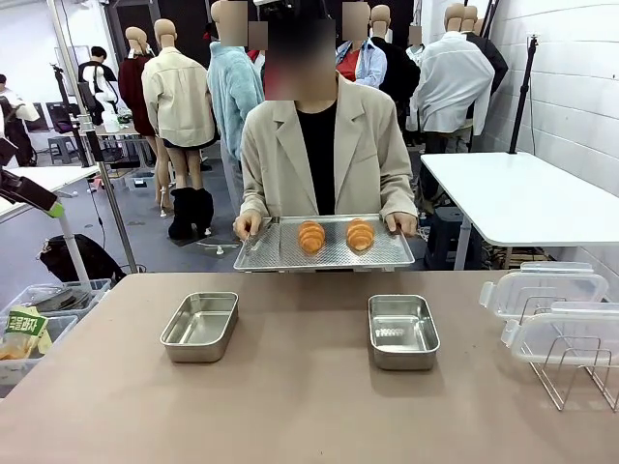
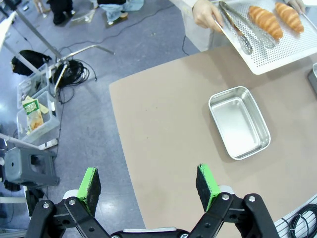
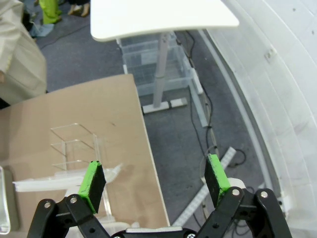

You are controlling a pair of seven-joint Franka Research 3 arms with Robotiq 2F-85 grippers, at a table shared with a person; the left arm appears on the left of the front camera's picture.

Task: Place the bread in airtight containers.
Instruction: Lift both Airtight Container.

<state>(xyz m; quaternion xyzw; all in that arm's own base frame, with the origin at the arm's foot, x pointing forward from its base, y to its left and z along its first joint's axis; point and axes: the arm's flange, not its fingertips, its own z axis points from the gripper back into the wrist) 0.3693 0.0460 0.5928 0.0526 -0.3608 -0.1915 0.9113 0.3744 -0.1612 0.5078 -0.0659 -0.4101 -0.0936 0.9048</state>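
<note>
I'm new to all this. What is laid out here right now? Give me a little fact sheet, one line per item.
bread: two rolls, side by side on the perforated tray
tray holder: person's hands, at the table's far side
tongs: lying on the tray beside the rolls
containers: two steel pans on the table, empty, lids off
lids: clear, on the wire rack at the right
left gripper: open, empty
right gripper: open, empty
</note>
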